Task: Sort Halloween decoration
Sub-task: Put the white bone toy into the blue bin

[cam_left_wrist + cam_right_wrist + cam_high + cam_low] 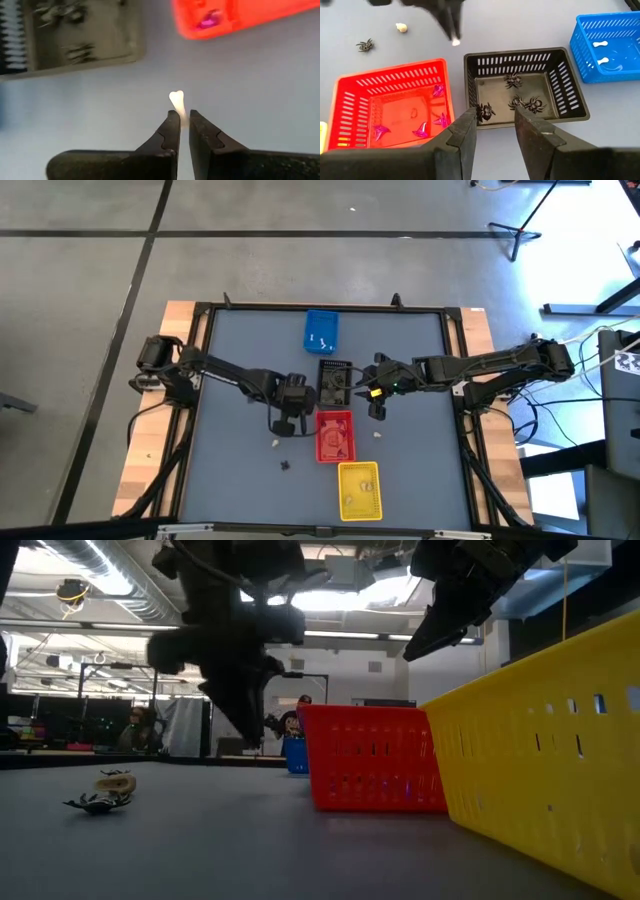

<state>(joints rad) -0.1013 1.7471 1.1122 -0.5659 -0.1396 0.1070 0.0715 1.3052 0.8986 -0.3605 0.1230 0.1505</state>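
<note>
My left gripper is shut on a tiny white bone-shaped decoration, above the table left of the red tray. In the right wrist view it shows far off with the white piece. My right gripper is open over the near wall of the black tray, where three black spiders lie. Another spider sits right beside one finger. The blue tray holds white bones. Purple pieces lie in the red tray. My left gripper pinches the white bone by one end between its two fingertips. The knobbed other end sticks out past the tips. The fingers point down from above, and the piece is lifted clear of the table. My right gripper: whether its finger touches the spider, I cannot tell.
The yellow tray stands nearest the table's front edge, in line with the red, black and blue trays. Loose pieces lie on the grey table: a cream one, a black spider, and a white one right of the red tray.
</note>
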